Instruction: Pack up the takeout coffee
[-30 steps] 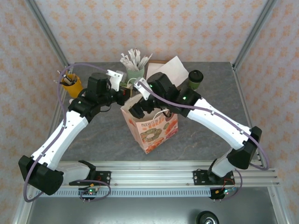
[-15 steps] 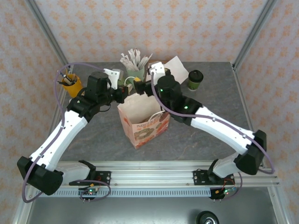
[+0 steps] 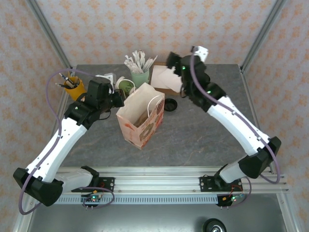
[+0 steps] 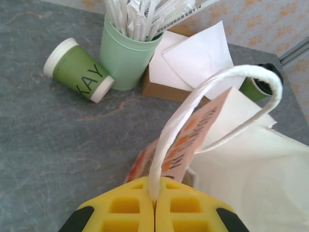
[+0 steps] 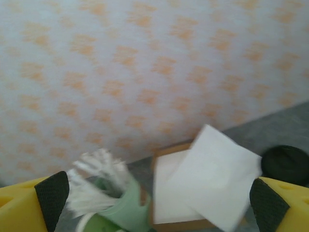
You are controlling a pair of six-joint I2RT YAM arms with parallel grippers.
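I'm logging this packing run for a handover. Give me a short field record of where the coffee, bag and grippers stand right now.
paper bag: standing, mouth open
takeout coffee: upright on the table, lid on, outside the bag
left gripper: shut on the bag handle
right gripper: open, empty, up near the napkins
packed: not yet

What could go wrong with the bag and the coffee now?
The left pincer pinches just one thin handle of the tilted paper bag, so the bag might slip, tear or flop over. The takeout coffee stands well away from the bag, so a swinging bag is unlikely to knock it and spill it.
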